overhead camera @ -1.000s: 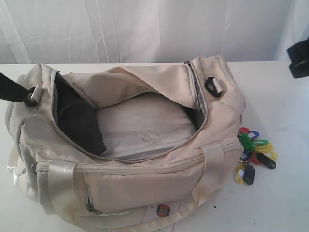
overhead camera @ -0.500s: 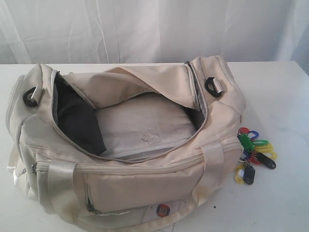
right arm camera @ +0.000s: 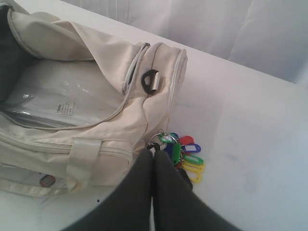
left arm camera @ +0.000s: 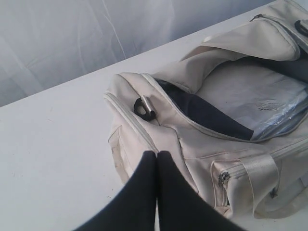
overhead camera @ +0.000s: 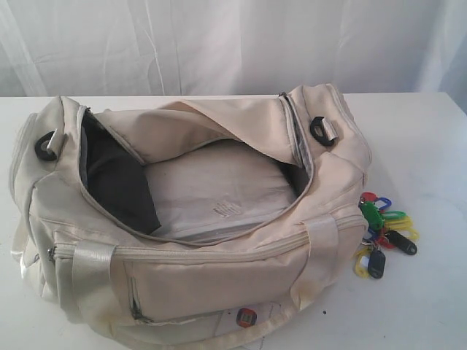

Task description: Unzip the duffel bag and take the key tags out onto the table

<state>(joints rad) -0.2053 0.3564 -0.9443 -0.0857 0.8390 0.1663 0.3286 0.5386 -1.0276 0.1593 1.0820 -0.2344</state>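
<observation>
The left gripper point(left arm camera: 156, 155) was shut. Its two black fingers point(left arm camera: 137, 197) were pressed flat together with nothing between them. One end of the duffel bag point(left arm camera: 144, 144) showed just past its tips. A black strap ring point(left arm camera: 143, 107) sat on that end, a bit farther out from the fingers.

The bag lay on the white table point(overhead camera: 423, 146) with its top zipper open wide. Inside were the dark grey lining point(overhead camera: 117, 186) and a flat pale packet in clear plastic point(overhead camera: 219, 189). A small red badge point(overhead camera: 246, 317) sat low on the bag's front.

The key tags point(overhead camera: 383, 235) lay in a bunch on the table, just beside the bag's right end. They were green, blue, red, yellow and black.

The right gripper point(right arm camera: 153, 154) was shut too and held nothing. The tags' metal ring point(right arm camera: 154, 139) showed right at its tips, and the colored tags lay just beyond them.
</observation>
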